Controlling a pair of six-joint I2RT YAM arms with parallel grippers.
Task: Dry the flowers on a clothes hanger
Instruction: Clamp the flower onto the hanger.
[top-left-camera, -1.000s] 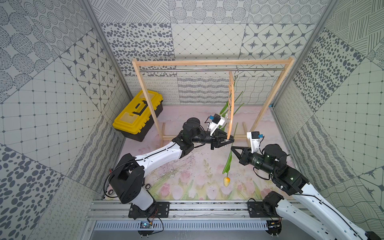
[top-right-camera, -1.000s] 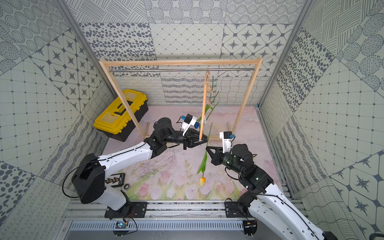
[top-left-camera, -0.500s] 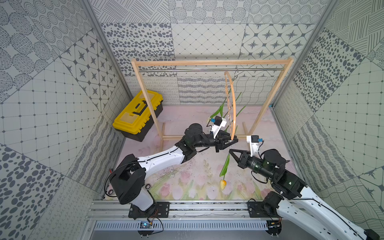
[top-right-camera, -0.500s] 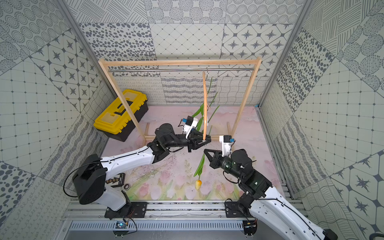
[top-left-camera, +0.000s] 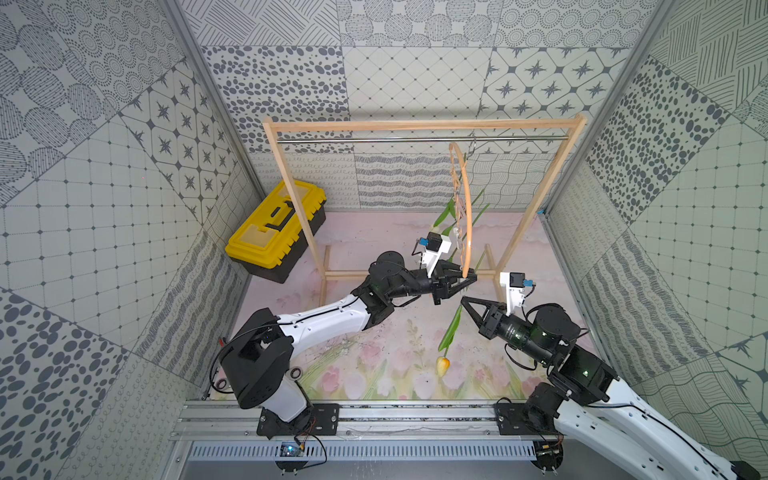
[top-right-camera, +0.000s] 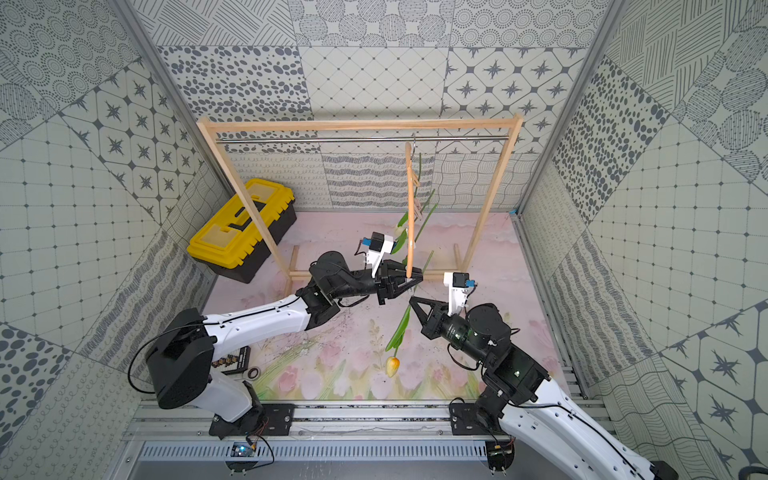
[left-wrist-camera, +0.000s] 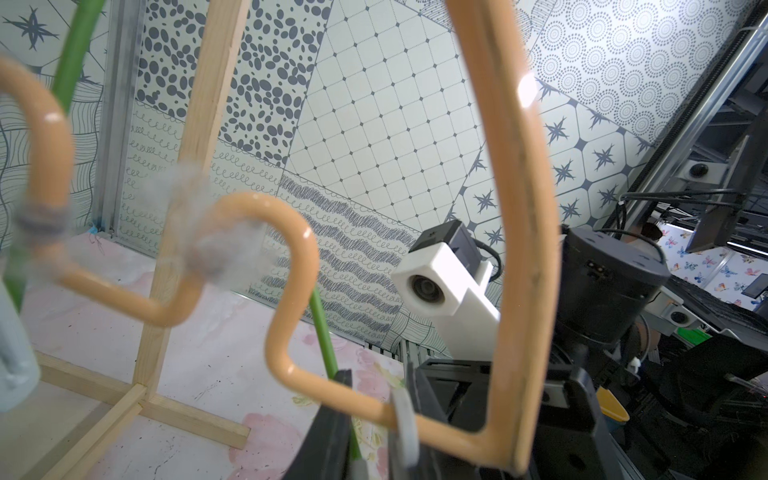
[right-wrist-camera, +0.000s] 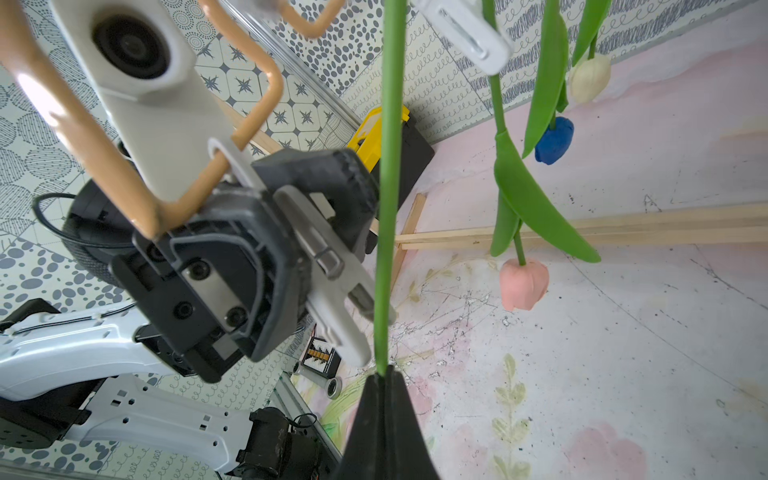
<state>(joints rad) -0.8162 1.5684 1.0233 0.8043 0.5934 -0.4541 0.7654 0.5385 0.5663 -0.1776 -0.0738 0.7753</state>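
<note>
**A:** Fourth flower going up! The right gripper (right-wrist-camera: 384, 378) is clamped tight on the thin green stem of the yellow-orange artificial tulip (top-left-camera: 442, 365). Its head dangles straight down, below the near end of the light orange arched clothes hanger (top-left-camera: 469, 216).

**B:** And the left gripper (top-left-camera: 468, 279)?

**A:** Pinched narrow on a small pale clothespin (right-wrist-camera: 332, 299) at that same near end of the hanger. I'd say it's squeezing the pin open.

**B:** Further along the hanger, the pink tulip (right-wrist-camera: 523, 284), blue tulip (right-wrist-camera: 555, 141) and cream-white tulip (right-wrist-camera: 589, 79) hang heads down. So three are pegged and this is the last.

**A:** The stem sits right at the pin's mouth, but I can't tell whether it's actually between the tips.

**B:** Then the next move calls for patience. Nudge the stem fully in and ease the left grip so the pin bites. Only then should the right let go. If it releases early, I reckon that tulip drops.
</note>
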